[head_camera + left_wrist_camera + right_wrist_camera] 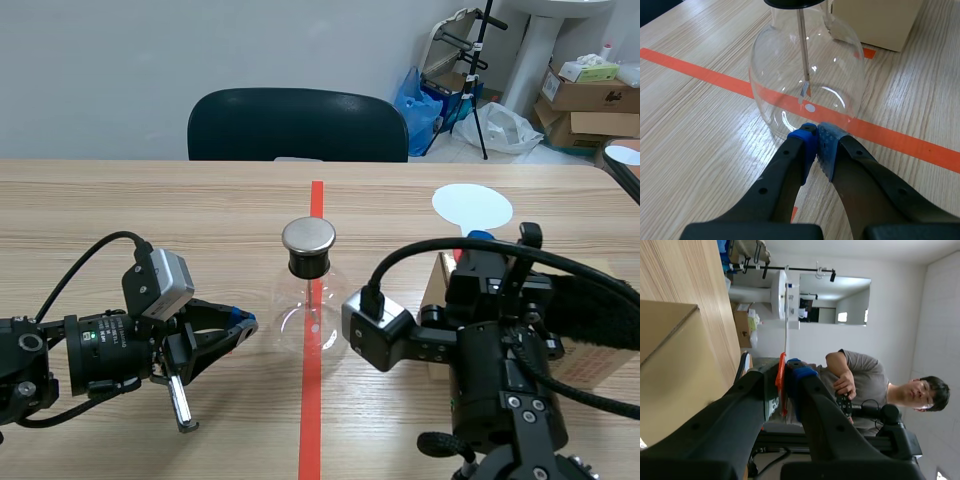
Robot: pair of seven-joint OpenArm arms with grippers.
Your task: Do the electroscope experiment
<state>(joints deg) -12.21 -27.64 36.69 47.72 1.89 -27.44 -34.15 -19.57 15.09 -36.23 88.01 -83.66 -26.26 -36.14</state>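
The electroscope, a clear glass flask point(310, 305) with a black neck and a round metal cap point(308, 235), stands on the orange tape line at the table's middle. Inside the flask point(805, 85) a thin rod hangs with small foil leaves at its end. My left gripper point(240, 325) lies low on the table just left of the flask, shut on nothing, its blue pads point(807, 142) meeting almost at the glass base. My right gripper point(470, 245) is raised and held level, shut on the orange handle point(781, 385) of a white disc paddle point(472, 207).
A cardboard box point(438, 290) stands just right of the flask, under my right arm. A black chair point(297, 125) is behind the table's far edge. Boxes point(590, 95) are stacked at the back right. A person point(860, 385) holding a controller shows in the right wrist view.
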